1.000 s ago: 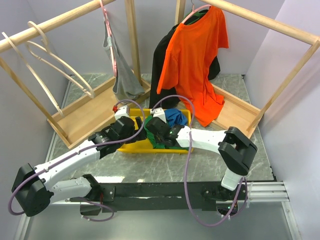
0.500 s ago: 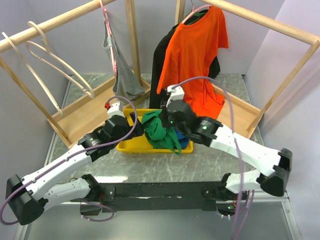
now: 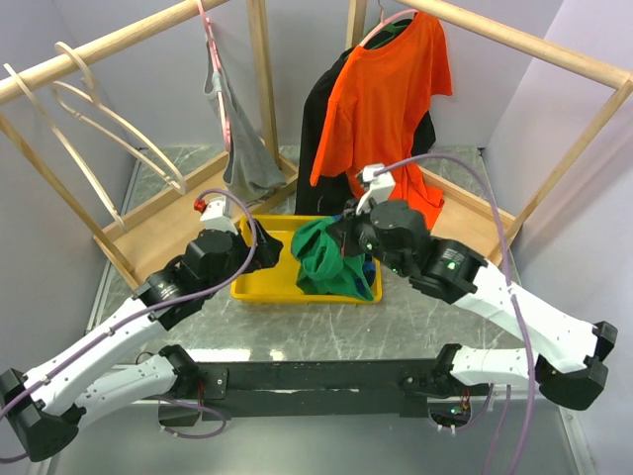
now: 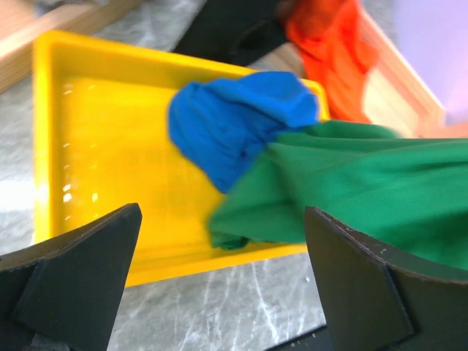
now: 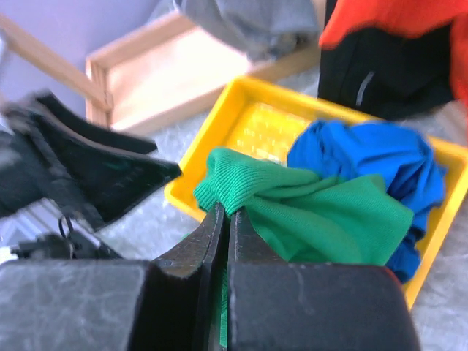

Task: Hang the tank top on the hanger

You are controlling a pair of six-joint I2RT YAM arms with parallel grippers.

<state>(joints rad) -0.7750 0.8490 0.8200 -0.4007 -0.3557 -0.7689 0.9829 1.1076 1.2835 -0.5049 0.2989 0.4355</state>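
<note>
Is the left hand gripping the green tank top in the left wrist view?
No, the left hand is wide open, its fingers apart, and the tank top lies beyond them.

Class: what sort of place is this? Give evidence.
Likely a robotics lab bench staged for laundry work: an orange T-shirt hung on a wooden rail, a yellow tray, two bolted robot arms.

The right gripper point(image 5: 223, 212) now sits higher and further right than a second ago, its fingers point(image 5: 197, 252) clamped on the tank top point(image 3: 321, 259), which is pulled up in a bunch over the yellow tray point(image 3: 259, 287). The left gripper point(image 4: 221, 219) has backed off to the tray's left edge, and the blue garment point(image 4: 234, 124) lies uncovered.
</note>
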